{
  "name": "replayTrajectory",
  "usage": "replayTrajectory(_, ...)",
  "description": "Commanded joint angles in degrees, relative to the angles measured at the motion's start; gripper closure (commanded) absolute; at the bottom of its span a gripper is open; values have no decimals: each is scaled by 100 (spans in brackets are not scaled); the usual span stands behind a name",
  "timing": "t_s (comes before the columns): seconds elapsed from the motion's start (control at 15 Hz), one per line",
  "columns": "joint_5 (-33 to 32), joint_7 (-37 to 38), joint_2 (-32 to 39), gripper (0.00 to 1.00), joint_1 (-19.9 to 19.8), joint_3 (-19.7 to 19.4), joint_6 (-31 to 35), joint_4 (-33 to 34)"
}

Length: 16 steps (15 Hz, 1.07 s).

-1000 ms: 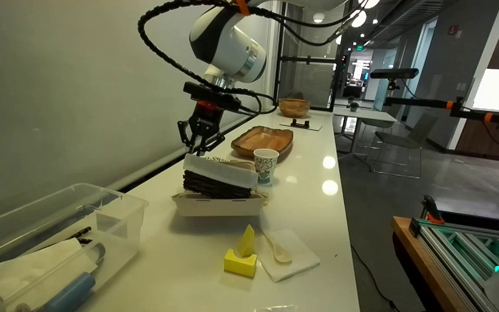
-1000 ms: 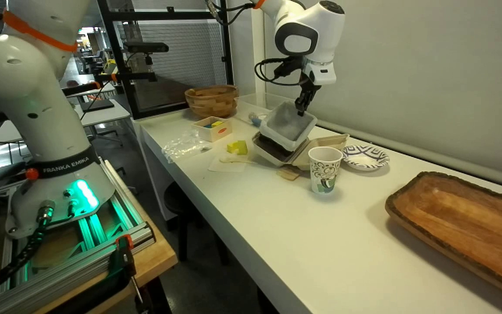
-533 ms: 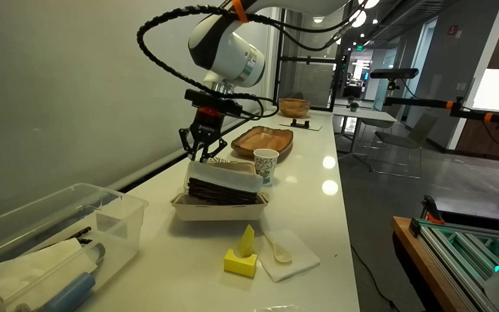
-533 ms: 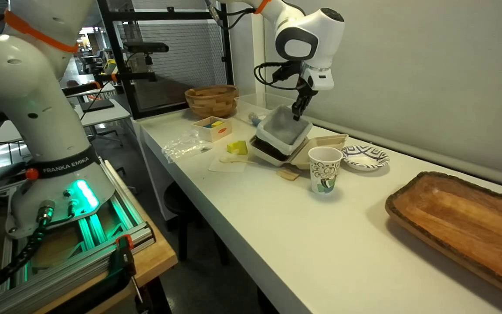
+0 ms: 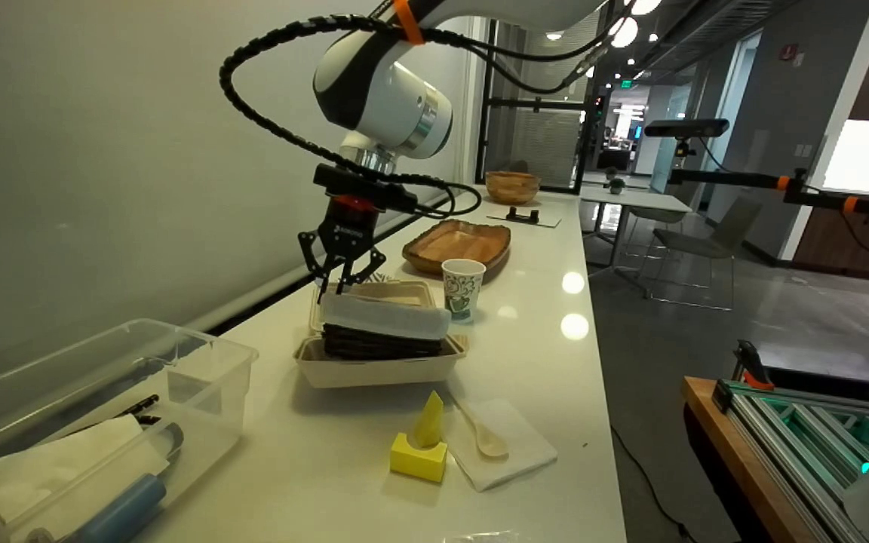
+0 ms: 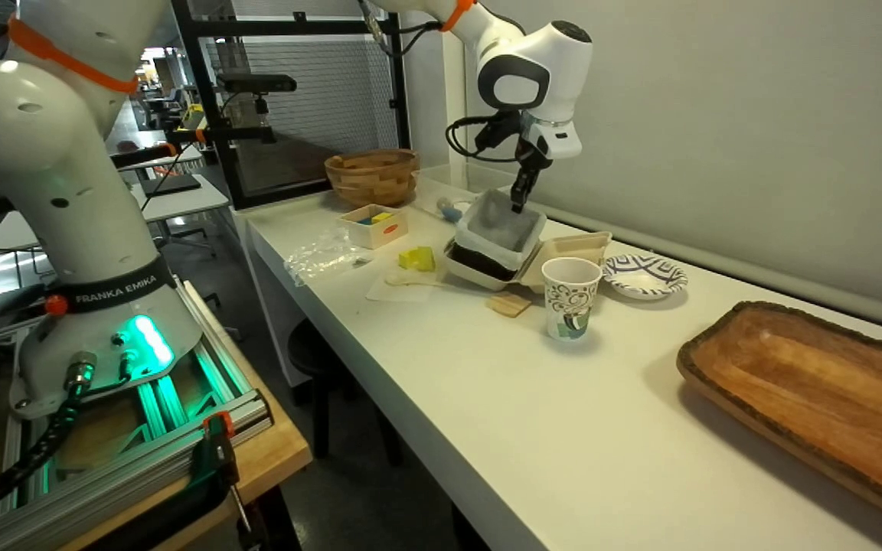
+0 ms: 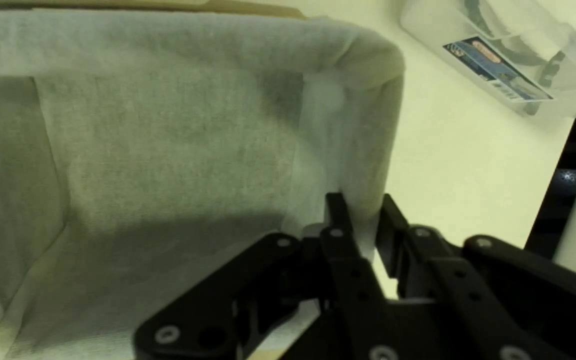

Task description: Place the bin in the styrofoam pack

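The bin [image 5: 385, 343] has dark sides and a pale cloth lining; its inside shows in an exterior view [image 6: 498, 229] and in the wrist view [image 7: 168, 150]. It sits tilted, its lower part within the walls of the cream styrofoam pack [image 5: 382, 372], which also shows in an exterior view [image 6: 475, 277]. The pack's lid [image 6: 583, 246] lies open toward the patterned plate. My gripper [image 5: 331, 292] is shut on the bin's lined rim at its raised side, one finger inside and one outside, as the wrist view shows [image 7: 361, 197]. The bin's underside is hidden.
A paper cup [image 5: 463, 289] stands close beside the pack. A clear plastic box [image 5: 208, 377], a yellow block [image 5: 418, 458] and a napkin [image 5: 510, 452] with a wooden spoon [image 5: 490, 443] are near. A patterned plate [image 6: 644, 277] and a wooden tray [image 6: 816, 383] lie farther along.
My gripper has moved down with the bin held, then slightly toward the wall side. The bin sits lower and less tilted in the pack. The pack has shifted slightly.
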Motion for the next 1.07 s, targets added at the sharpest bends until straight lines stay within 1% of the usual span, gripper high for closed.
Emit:
replayTrajectory(0.0,-219,-224,-55,50,95,71,156,-216)
replayTrajectory(0.2,-595,-265,-208,26,253,18,338,-405)
replayTrajectory(0.33,-1024,-302,-458,13,413,-68,598,-644)
replayTrajectory(0.4,-1234,-344,-594,5,482,-101,728,-770)
replayTrajectory(0.47,-1493,-405,-795,0,573,-157,907,-968)
replayTrajectory(0.6,-1922,-582,-1219,0,687,-196,1185,-1370)
replayTrajectory(0.73,-2211,-1073,-1869,0,678,-113,1189,-1987)
replayTrajectory(1.0,-2685,-2024,-3054,0,627,-49,1209,-2962)
